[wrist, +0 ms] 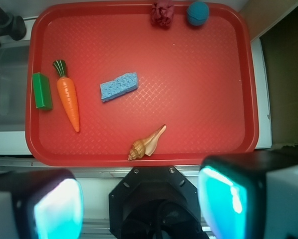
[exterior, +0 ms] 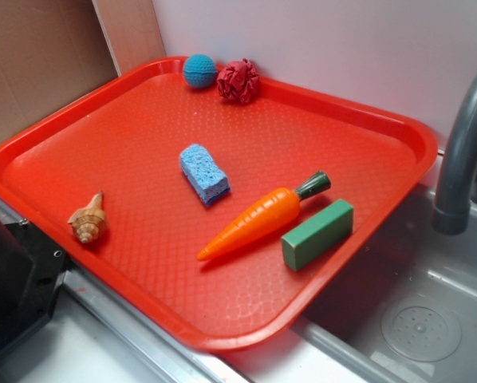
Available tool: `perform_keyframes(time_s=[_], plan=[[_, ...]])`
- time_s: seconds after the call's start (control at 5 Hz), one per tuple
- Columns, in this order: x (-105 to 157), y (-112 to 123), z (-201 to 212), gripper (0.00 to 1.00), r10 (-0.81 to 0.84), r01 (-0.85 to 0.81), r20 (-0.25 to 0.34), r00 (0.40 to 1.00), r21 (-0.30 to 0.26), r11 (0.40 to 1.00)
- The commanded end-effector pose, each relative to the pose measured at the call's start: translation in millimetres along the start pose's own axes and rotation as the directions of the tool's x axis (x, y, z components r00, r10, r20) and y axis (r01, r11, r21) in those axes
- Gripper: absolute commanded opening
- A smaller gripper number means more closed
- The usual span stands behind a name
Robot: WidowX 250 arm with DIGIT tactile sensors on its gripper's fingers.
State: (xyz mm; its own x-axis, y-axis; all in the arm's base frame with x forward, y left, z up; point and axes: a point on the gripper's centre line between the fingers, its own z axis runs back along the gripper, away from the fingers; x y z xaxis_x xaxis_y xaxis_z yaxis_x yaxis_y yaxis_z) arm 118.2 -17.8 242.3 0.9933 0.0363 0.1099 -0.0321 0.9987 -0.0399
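My gripper [wrist: 140, 204] is open. Its two cyan pads [wrist: 57, 209] stand wide apart with nothing between them, high above the near side of a red tray [wrist: 204, 89]. The arm's black base [wrist: 156, 191] shows between the pads. Nearest to the gripper is a tan seashell [wrist: 146, 144] by the tray's near rim. Further in lie a blue sponge [wrist: 118, 86], an orange carrot [wrist: 69, 102] and a green block [wrist: 42, 91]. In the exterior view the gripper is out of frame; the seashell [exterior: 88, 219], sponge [exterior: 204, 173], carrot [exterior: 250, 223] and block [exterior: 318, 233] rest on the tray [exterior: 127, 128].
A blue ball [exterior: 199, 70] and a crumpled red cloth [exterior: 238, 80] sit at the tray's far edge. A grey faucet [exterior: 462, 152] rises over a metal sink [exterior: 414, 319] beside the tray. The black robot base [exterior: 7, 279] stands at the tray's near left.
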Motion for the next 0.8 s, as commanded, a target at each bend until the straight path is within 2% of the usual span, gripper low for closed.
perform_keyframes(time_s=[0.0, 0.2, 0.4, 0.6], plan=[[0, 0, 0, 1.00, 0.000, 0.000, 0.000, 1.000, 0.000, 1.000], [43, -39, -51, 1.00, -0.008, -0.001, 0.110, 0.994, 0.081, 0.997], [64, -63, -80, 1.00, 0.006, -0.015, 0.182, 0.983, 0.045, 0.999], [68, -83, -111, 1.00, -0.085, 0.091, 0.164, 0.983, -0.030, 0.995]])
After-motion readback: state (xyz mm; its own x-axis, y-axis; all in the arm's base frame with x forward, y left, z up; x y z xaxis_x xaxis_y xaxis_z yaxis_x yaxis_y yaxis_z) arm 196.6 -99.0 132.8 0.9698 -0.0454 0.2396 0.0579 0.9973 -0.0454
